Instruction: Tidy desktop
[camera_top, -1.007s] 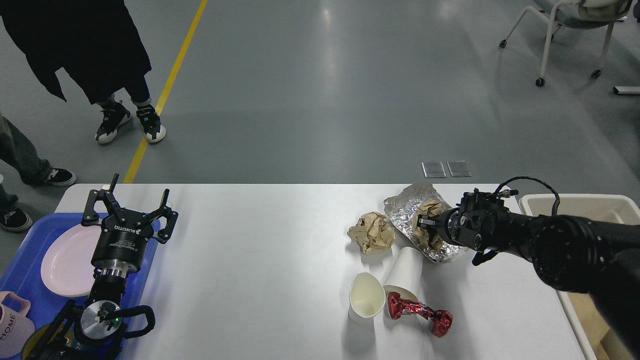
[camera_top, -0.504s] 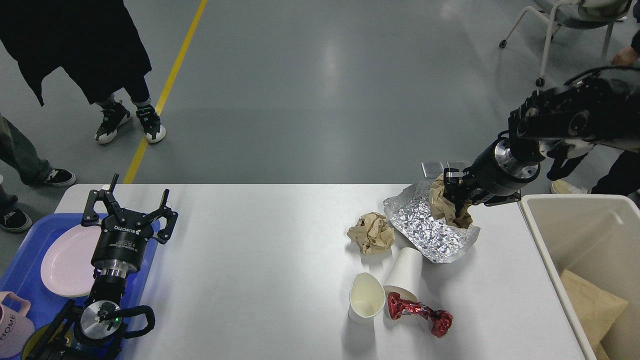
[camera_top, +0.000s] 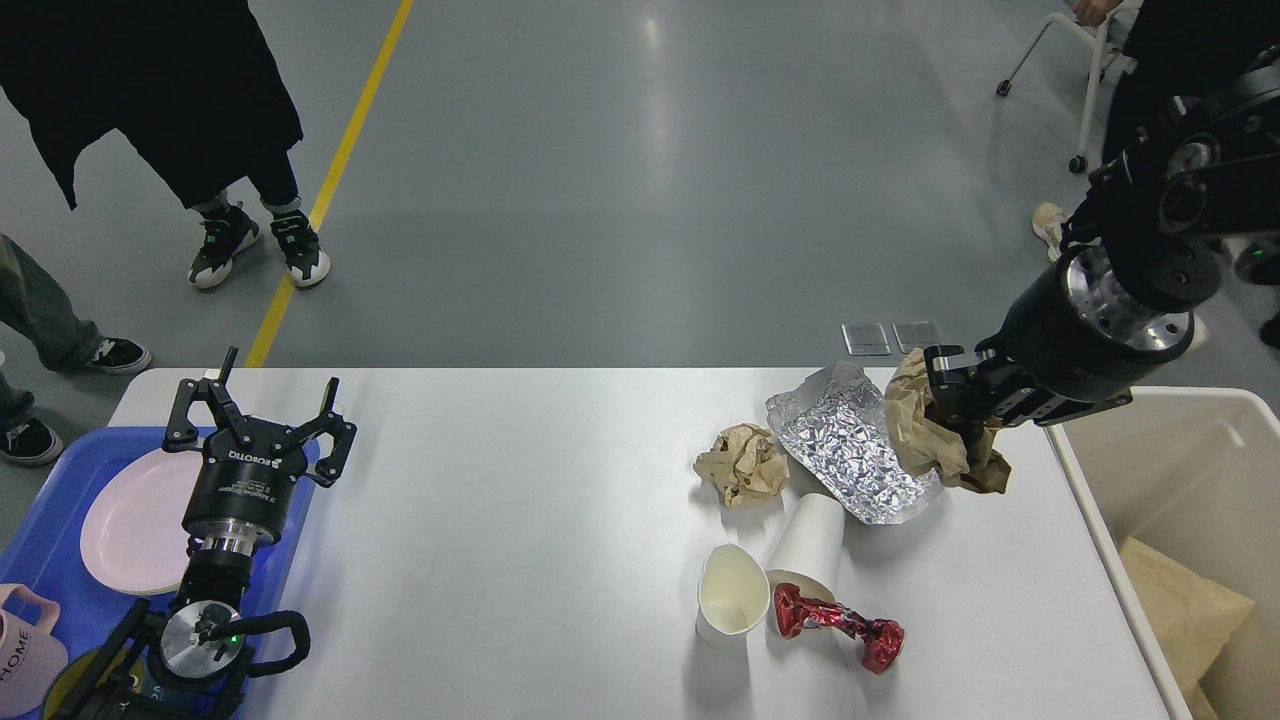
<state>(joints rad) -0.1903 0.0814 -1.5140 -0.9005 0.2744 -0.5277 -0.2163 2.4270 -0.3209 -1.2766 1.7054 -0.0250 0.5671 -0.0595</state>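
While the right gripper (camera_top: 950, 420) hangs above the desktop's (camera_top: 520, 520) right end, its fingers are clamped on a crumpled brown paper wad (camera_top: 925, 430) that is lifted clear of the surface, at the right edge of a sheet of foil (camera_top: 850, 455). The wad's lower end dangles past the foil's corner, toward a beige bin (camera_top: 1180, 480) that stands against the desktop's right side; a brown paper bag (camera_top: 1185, 610) lies inside the bin.

The desktop itself is the wide white surface filling the lower half of the view, its far edge meeting grey floor. On it, just left of the foil, sits a second crumpled paper ball (camera_top: 742, 465). Nearer to the robot, two white paper cups are side by side: one (camera_top: 732, 595) with its mouth facing up, the other (camera_top: 808, 545) tipped over, its base touching the foil's near edge. A red foil wrapper (camera_top: 838, 625) lies at the tipped cup's mouth.

Over at the left end, the left gripper (camera_top: 258, 410) has its fingers spread wide with nothing between them, poised over a blue tray (camera_top: 50, 530). A pink plate (camera_top: 135, 520) rests in the tray, and a pink mug (camera_top: 25, 650) shows at the bottom corner.

Beyond the desktop, a person's legs and dark sneakers (camera_top: 258, 245) stand near a yellow floor line (camera_top: 330, 180).
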